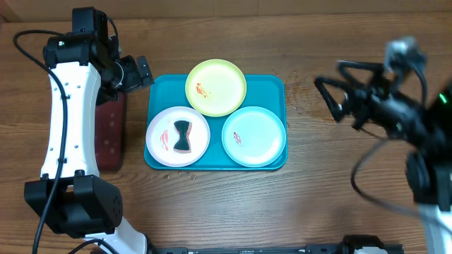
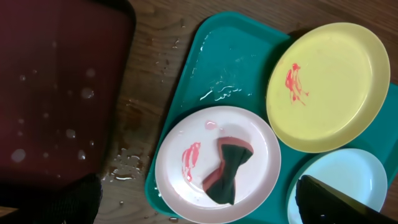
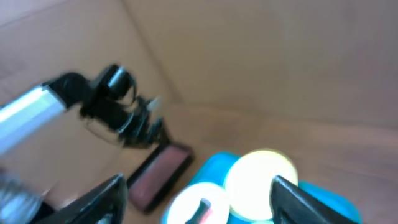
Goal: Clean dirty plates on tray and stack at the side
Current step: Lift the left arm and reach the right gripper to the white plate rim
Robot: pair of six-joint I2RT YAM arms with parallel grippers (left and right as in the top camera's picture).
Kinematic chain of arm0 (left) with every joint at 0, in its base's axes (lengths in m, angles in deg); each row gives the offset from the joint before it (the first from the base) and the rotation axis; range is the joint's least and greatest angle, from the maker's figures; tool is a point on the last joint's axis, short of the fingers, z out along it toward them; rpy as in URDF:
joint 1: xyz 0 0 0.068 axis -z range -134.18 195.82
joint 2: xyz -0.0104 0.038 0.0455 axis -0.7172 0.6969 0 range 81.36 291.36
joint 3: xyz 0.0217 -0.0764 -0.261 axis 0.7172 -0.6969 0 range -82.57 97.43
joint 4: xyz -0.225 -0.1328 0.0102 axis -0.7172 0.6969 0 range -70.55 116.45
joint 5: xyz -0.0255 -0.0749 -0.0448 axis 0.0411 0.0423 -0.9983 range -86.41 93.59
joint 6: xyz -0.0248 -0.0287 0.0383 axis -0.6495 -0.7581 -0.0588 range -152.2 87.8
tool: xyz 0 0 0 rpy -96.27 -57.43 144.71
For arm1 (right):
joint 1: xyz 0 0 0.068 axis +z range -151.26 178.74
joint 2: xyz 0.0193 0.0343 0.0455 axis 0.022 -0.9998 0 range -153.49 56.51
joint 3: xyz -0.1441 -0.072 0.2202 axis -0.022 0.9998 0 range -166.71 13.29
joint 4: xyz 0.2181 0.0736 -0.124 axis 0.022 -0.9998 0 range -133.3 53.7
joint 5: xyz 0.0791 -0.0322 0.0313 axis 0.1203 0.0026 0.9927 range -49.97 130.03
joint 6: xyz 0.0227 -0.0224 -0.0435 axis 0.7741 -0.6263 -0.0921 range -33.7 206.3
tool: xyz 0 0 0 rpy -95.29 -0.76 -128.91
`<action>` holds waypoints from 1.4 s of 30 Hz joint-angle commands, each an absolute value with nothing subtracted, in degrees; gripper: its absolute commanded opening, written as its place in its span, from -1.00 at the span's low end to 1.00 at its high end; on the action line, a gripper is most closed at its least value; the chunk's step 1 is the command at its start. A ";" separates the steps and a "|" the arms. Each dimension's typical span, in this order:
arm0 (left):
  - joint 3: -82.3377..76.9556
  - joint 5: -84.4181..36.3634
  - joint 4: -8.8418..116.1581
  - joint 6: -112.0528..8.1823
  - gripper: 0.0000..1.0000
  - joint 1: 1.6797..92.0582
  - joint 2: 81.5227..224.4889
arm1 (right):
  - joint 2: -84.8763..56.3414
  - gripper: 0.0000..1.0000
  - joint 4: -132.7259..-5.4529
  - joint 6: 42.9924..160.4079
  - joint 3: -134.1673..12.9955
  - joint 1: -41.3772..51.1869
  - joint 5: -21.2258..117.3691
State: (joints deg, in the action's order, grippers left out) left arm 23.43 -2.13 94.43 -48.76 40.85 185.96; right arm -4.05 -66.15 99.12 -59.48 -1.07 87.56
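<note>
The teal tray (image 1: 275, 88) lies mid-table with three plates on it. The yellow-green plate (image 1: 216, 87) at the back has a red smear. A red smear also marks the pale aqua plate (image 1: 253, 135) at the front right. On the white plate (image 1: 161, 127), front left, lies a twisted dark green and red sponge (image 1: 183, 136). My left gripper (image 1: 143, 72) hovers open above the tray's back left corner; in its wrist view the white plate (image 2: 180, 180) and sponge (image 2: 227, 171) lie between the fingertips (image 2: 74, 202). My right gripper (image 1: 330, 95) hangs open right of the tray, holding nothing.
A black-rimmed dark red tray (image 1: 109, 137) lies left of the teal tray, wet with drops (image 2: 68, 134). Water beads on the wood (image 2: 124, 168) between the two trays. The right wrist view is blurred; it shows the left arm (image 3: 93, 99) beyond the plates.
</note>
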 commanded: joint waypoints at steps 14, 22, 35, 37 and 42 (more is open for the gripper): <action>23.30 -2.00 94.24 -48.95 1.00 40.96 185.93 | -44.05 0.95 -88.62 106.27 -85.75 31.60 55.03; 23.30 -2.00 94.50 -48.95 0.99 40.96 185.93 | -54.45 0.24 -83.09 112.32 -85.40 37.05 46.03; 23.30 -2.00 94.45 -48.97 1.00 40.96 185.93 | -65.38 0.02 -82.08 114.86 -85.40 40.00 40.13; 23.30 -2.00 94.45 -48.97 1.00 40.96 185.91 | -66.04 -0.03 -82.02 114.88 -85.40 40.00 40.78; 23.30 -2.00 94.43 -48.95 1.00 40.96 185.93 | -67.85 -0.14 -81.82 114.86 -85.38 40.17 44.41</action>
State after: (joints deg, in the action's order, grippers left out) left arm 23.43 -2.15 94.52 -48.76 40.85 185.96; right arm -66.52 -81.84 114.53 -84.11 39.82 42.79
